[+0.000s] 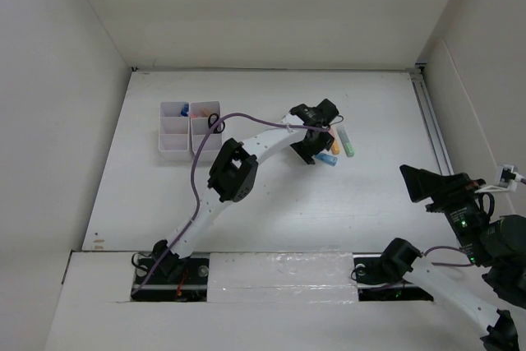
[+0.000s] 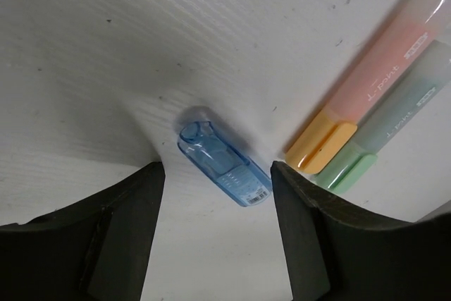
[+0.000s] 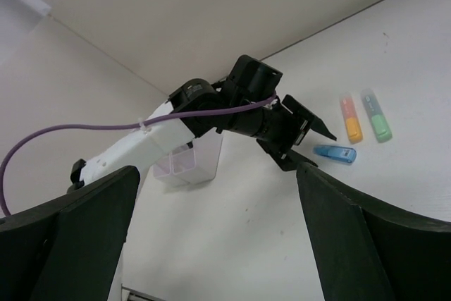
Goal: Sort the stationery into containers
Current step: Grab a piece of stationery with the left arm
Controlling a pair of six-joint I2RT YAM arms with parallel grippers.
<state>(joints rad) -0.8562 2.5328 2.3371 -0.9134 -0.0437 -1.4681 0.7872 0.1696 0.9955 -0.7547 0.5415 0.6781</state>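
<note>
The right gripper (image 3: 217,174), low at the right of the overhead view, hangs with its jaws spread wide and nothing between them, well apart from the loose stationery. The left gripper (image 2: 217,174) is far nearer. Its jaws stand apart on either side of the blue marker (image 2: 224,167), which lies flat on the table (image 2: 106,47) between them and touches neither finger.

In the left wrist view the marker's long axis slants from upper left to lower right. The jaws would therefore meet it obliquely rather than square across its sides, and I judge it may swivel as they pinch.

Near it, toward the upper right of that frame, the orange marker (image 2: 320,147) and green marker (image 2: 352,168) lie side by side, clear of the fingers.

Farthest off, at the upper left of the overhead view, stands the organizer (image 1: 174,152). Its back compartments hold a blue item (image 1: 182,110) and a dark loop (image 1: 216,123), probably the scissors, though it is too small to be sure.
</note>
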